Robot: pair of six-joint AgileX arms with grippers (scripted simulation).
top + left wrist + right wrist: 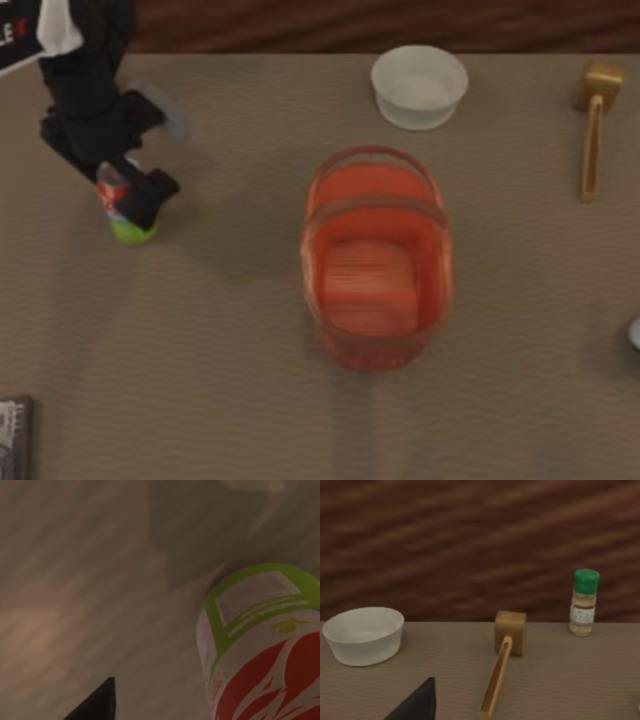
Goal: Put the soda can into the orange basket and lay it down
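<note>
One arm is doing the work: your left gripper (135, 205) is near the bench's left edge, toward the far side, its jaws open at the small cylindrical soda can (124, 212) with the red upper half and lime-green lower half. The can is still resting on the tan bench (230, 400). The oval translucent orange basket (377, 262) with its arched handle sits mid-bench, well apart from the can and with nothing in it. You are at the grasp step, I judge; next, close on the can, bring it across, clear the handle, tip it on its side and release inside. White marks on the can's red (lettering, probably) cannot be read. Your right gripper is out of the top view, but its wrist view shows a jaw tip and nothing held.
</note>
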